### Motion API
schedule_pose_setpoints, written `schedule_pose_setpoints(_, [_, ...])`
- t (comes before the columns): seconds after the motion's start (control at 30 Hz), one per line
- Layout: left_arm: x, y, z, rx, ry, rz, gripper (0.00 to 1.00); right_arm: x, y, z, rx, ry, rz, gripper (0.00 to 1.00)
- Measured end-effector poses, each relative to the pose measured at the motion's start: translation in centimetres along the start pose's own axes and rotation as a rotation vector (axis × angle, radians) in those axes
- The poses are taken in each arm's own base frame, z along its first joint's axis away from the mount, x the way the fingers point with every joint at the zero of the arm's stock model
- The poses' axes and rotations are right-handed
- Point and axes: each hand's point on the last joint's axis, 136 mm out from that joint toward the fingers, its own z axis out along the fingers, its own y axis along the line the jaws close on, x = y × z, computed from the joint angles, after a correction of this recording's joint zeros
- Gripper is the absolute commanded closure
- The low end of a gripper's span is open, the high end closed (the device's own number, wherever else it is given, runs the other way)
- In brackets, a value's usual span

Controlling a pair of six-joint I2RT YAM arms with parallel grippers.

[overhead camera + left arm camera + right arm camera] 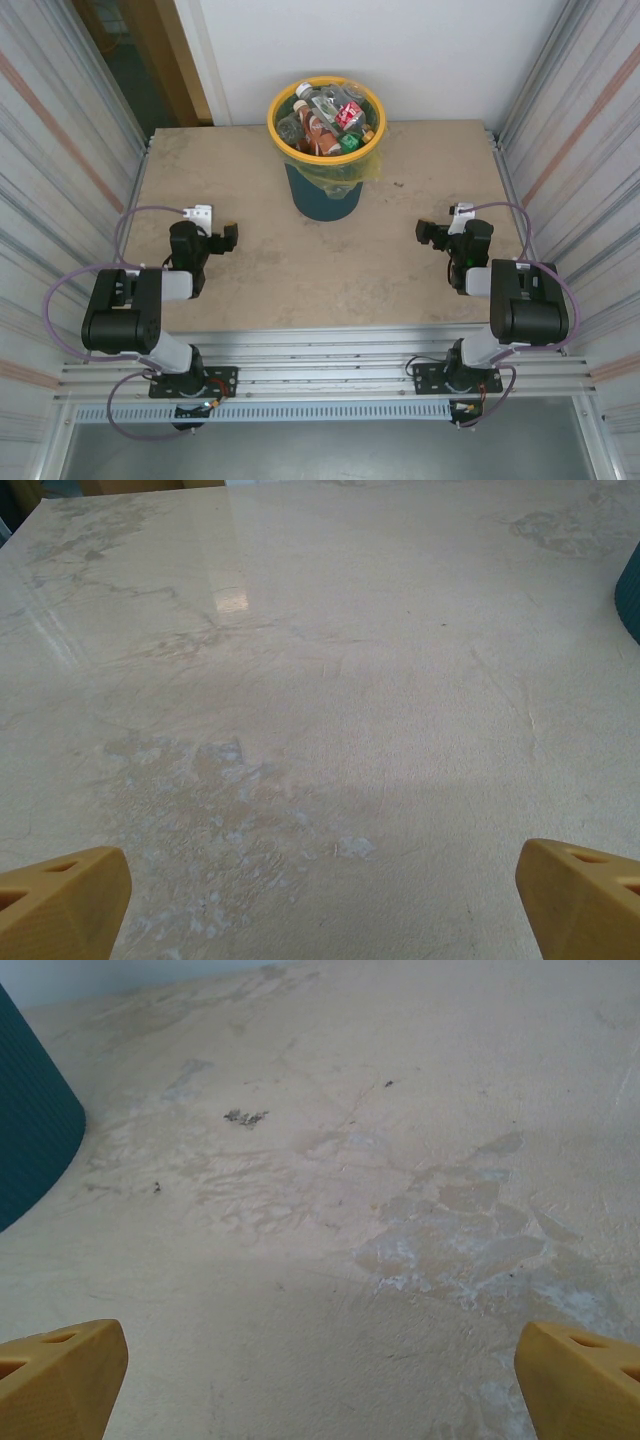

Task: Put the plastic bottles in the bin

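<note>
The left gripper (pixel 226 238) and the right gripper (pixel 424 233) both hung wide open and empty over the mottled, worn beige table (pixel 300 285). Ahead, between them, sat the round, finely ribbed teal bin (pixel 325 203), yellow-rimmed and heaped with plastic bottles (pixel 325 122). Their red and green labels were too small to read.

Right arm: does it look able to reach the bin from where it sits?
Probably yes. The right gripper is open and empty, and only bare table lies between it and the bin, whose teal wall sits at the left edge of the right wrist view.
</note>
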Motion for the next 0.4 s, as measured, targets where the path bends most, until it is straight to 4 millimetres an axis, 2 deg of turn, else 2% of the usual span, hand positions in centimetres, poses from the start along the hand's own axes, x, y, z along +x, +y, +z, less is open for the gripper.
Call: schedule_pose_setpoints(0.4, [0.0, 0.0, 0.0, 0.0, 0.0, 0.0, 0.01, 0.19, 0.29, 0.06, 0.001, 0.007, -0.018, 0.02])
